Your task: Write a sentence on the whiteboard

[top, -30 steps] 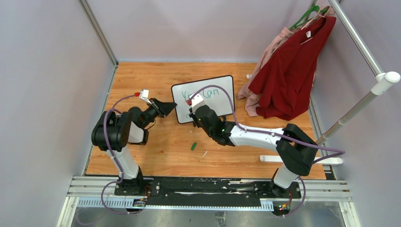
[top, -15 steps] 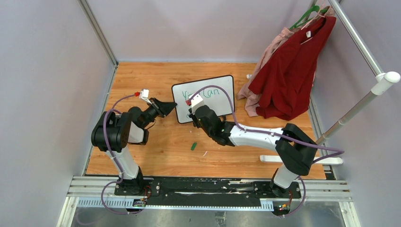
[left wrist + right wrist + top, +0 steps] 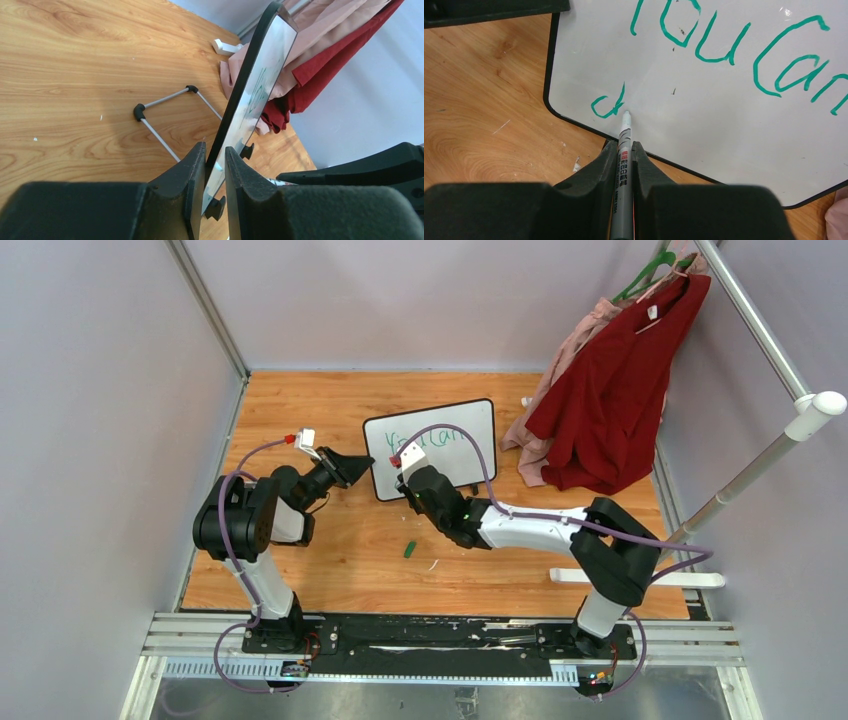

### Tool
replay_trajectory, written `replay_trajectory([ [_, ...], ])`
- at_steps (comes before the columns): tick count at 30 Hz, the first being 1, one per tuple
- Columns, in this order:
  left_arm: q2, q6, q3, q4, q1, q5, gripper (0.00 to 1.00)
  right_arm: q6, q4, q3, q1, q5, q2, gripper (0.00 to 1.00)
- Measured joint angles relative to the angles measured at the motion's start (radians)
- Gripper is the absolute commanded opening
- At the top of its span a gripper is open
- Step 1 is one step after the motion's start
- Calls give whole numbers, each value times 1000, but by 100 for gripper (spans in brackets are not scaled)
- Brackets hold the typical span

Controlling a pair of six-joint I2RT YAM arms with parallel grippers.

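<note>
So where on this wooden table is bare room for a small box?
Bare wood: the far left corner, between the grey wall and the black-framed whiteboard; also the near middle, between the small green cap and the flat white bar. Crowded: around the whiteboard and beside the hanging red garment.

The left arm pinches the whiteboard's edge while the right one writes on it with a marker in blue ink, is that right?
Not quite: the lettering is green, not blue, as the right wrist view shows. The rest holds: the left gripper pinches the whiteboard by its edge while the right gripper writes on it with a marker.
</note>
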Motion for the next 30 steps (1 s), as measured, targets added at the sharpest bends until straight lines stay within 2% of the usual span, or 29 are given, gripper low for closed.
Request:
replay_trajectory([
  [30,0,1,0,-1,0,-2,25,29,-2,-21,-22,-2,14,0],
])
